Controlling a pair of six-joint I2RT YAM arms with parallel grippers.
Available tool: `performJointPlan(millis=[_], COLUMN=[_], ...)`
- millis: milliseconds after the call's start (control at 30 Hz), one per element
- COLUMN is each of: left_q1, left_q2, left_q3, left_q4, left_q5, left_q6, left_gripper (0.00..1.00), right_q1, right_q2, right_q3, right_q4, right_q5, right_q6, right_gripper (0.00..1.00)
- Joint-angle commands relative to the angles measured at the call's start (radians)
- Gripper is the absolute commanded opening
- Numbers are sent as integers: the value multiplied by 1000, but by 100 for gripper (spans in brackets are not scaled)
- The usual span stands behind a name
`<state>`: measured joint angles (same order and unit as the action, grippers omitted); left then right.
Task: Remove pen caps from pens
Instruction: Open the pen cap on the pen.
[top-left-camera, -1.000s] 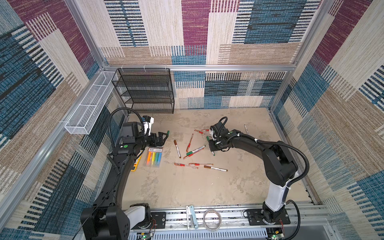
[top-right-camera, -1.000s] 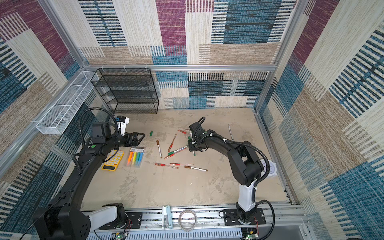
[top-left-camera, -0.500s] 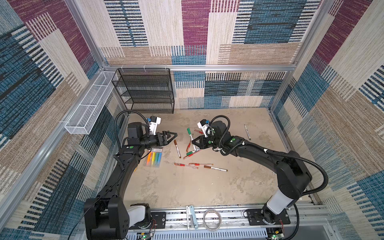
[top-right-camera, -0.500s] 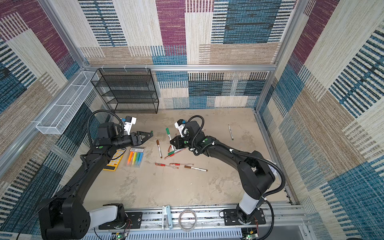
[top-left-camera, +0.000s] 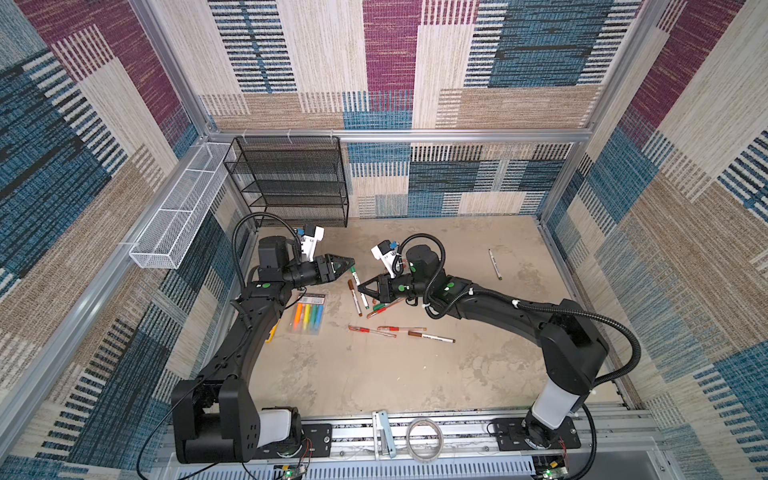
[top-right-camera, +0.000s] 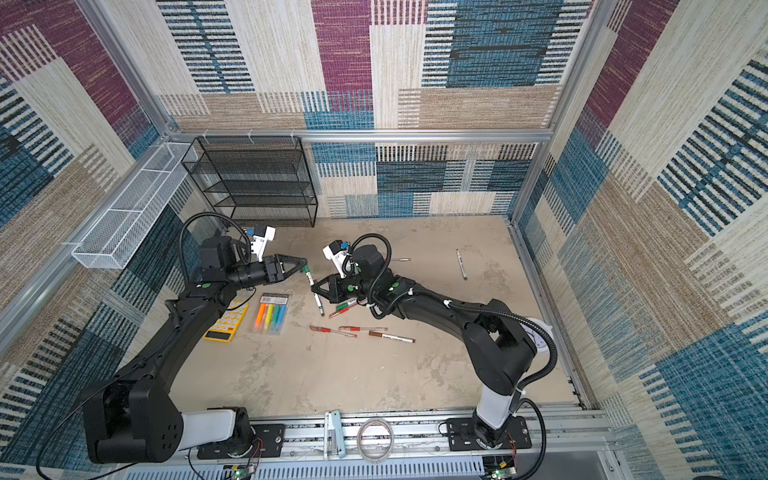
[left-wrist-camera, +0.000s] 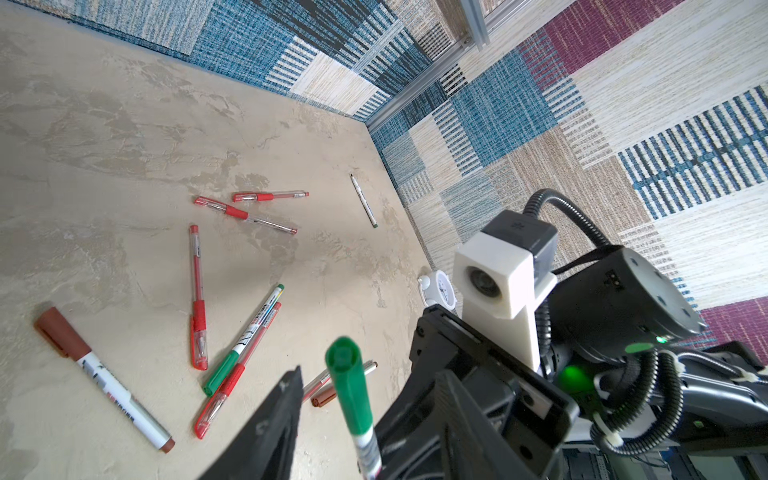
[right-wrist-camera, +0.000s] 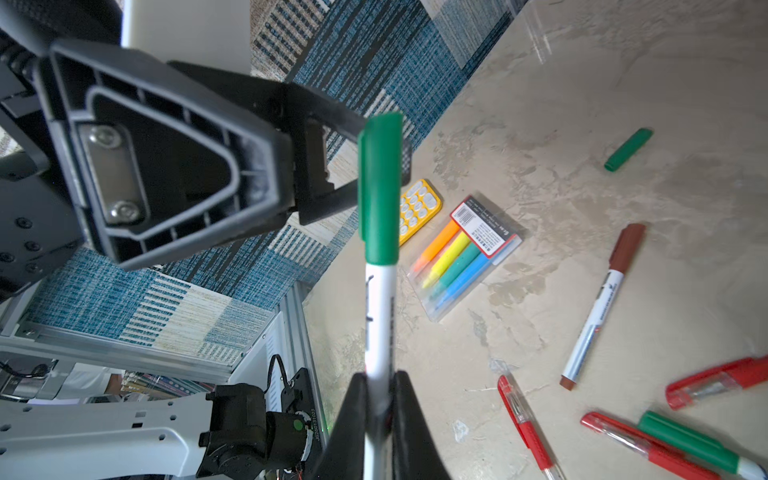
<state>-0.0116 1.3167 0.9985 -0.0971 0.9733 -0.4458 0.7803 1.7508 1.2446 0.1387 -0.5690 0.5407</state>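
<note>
1. The worktop (top-left-camera: 374, 374) is strewn with other pens (left-wrist-camera: 197, 299), and one loose green cap (right-wrist-camera: 627, 148) is seen lying on it.
2. The right hand (right-wrist-camera: 380, 384) is clamped on the white barrel of a pen (right-wrist-camera: 379, 316), which is held up off the worktop between the two arms.
3. The left hand (top-left-camera: 350, 263) is set at the pen's capped end. Its fingers are apart on either side of the cap, and no grip is made yet.
4. The pen is judged light, stiff and smooth, so a firm hold on the barrel is needed to stop it sliding.
5. The cap (right-wrist-camera: 380, 187) is short and of hard plastic, and is probably a snug press fit. It is best taken across its middle and pulled straight along the barrel, not bent.
</note>
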Motion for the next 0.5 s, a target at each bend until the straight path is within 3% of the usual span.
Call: performJointPlan(millis=[0,300,400,467], left_q1=[-1,-2,-2,-1], left_q2=[0,0,-4,-10], left_q3=[12,9,-5,8], left_q4=[7,0,15,-13], left_q5=[-8,-43,-44,-50], left_q6=[-13,-12,-21,-13], left_gripper=[48,17,0,0], right_q1=[9,26,27,28], right_q2=[8,13,25,26], right_q3=[19,43,60,70], right_q4=[38,29,11,3], right_q5=[-19,-21,-15,-12], right_q6=[17,4,-5,-2], right_gripper=[7,7,7,10])
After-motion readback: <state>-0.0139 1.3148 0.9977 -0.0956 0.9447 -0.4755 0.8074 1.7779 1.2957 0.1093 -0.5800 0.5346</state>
